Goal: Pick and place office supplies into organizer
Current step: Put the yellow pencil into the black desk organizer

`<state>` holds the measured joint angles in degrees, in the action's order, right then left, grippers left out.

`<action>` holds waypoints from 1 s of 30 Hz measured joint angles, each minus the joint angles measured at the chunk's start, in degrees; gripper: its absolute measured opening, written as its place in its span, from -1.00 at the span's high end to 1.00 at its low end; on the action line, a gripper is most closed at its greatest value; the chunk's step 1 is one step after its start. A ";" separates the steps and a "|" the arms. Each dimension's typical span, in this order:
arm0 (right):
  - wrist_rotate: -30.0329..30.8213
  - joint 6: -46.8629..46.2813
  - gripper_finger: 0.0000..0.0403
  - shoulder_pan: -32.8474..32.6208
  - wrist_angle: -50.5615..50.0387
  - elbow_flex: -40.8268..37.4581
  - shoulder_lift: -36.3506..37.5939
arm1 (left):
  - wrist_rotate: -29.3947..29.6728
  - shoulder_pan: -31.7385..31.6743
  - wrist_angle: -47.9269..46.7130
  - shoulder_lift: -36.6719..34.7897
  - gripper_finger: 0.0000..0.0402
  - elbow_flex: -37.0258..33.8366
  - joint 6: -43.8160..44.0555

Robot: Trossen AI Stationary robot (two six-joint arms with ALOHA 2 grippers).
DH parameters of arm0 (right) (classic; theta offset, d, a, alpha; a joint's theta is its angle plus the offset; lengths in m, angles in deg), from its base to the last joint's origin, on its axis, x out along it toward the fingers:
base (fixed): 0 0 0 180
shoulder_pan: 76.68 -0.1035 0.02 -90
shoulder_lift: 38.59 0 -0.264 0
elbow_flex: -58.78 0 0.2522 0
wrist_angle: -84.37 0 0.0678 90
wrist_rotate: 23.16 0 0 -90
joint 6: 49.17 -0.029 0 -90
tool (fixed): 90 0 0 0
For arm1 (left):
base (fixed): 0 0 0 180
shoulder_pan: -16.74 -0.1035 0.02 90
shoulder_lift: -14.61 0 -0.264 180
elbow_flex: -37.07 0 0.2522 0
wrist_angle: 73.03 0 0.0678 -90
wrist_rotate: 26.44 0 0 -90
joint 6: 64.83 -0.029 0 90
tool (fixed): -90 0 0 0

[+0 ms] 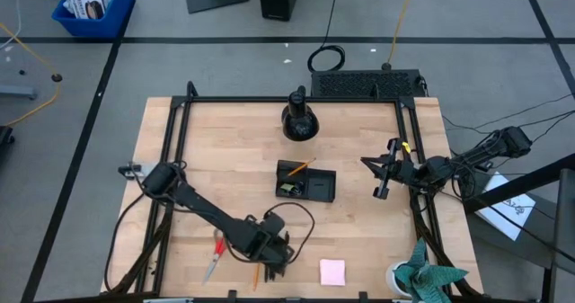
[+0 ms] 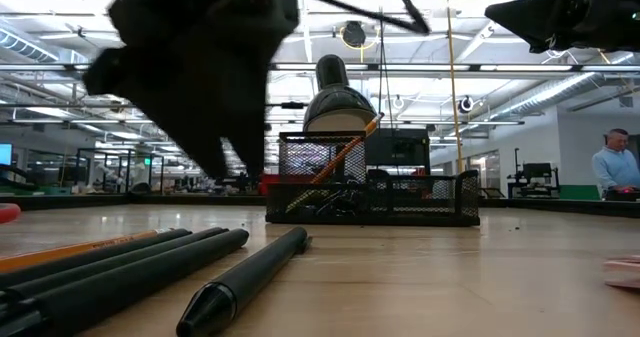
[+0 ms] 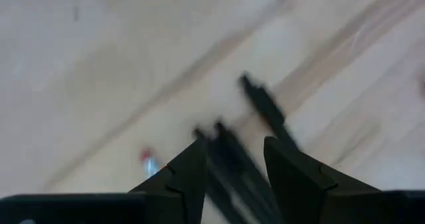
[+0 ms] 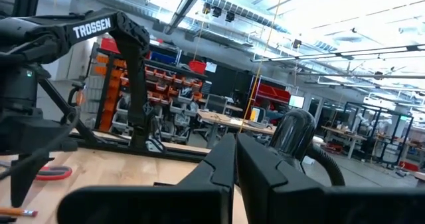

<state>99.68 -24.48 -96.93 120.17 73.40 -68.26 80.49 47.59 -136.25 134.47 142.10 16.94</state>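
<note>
Four black pens (image 2: 240,282) lie side by side near the table's front edge, with an orange pencil (image 2: 60,252) beside them. My left gripper (image 3: 232,147) hangs open just above the pens (image 3: 226,161), pointing steeply down, and touches nothing. Left of it lie the red-handled scissors (image 1: 216,253); to its right is the pink sticky-note pad (image 1: 332,271). The black organizer (image 1: 305,182) stands mid-table with a pencil (image 2: 345,157) leaning in it. My right gripper (image 4: 236,161) waits shut at the table's right side (image 1: 382,182).
A round black dome-shaped lamp (image 1: 299,119) sits behind the organizer. A green plant in a white pot (image 1: 422,276) stands at the near right corner. A black frame rail (image 1: 296,99) borders the table. Bare wood lies between the organizer and the pens.
</note>
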 joint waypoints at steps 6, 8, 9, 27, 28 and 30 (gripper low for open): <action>0.02 0.00 0.96 0.00 -0.01 0.00 0.00 | -7.59 -0.41 -8.62 -0.01 0.24 0.02 6.82; 0.03 0.00 0.96 0.01 -0.03 0.00 0.00 | -8.35 -0.41 -10.40 -0.01 0.24 0.02 9.03; 0.04 0.00 0.96 0.01 -0.02 0.00 0.00 | -8.85 -0.41 -10.79 -0.01 0.24 0.02 9.53; 0.09 -0.44 0.96 0.00 -0.09 0.00 0.00 | -6.45 -0.41 -10.53 0.10 0.24 0.00 11.68; 0.09 -0.41 0.96 0.00 -0.09 0.02 0.00 | -6.40 -0.41 -10.53 0.10 0.24 0.00 11.79; 0.09 -0.37 0.96 0.00 -0.09 0.00 0.00 | -6.39 -0.40 -10.53 0.10 0.24 -0.02 11.79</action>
<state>99.77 -24.85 -96.93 120.08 73.40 -68.26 74.10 47.19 -146.78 134.57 142.08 28.73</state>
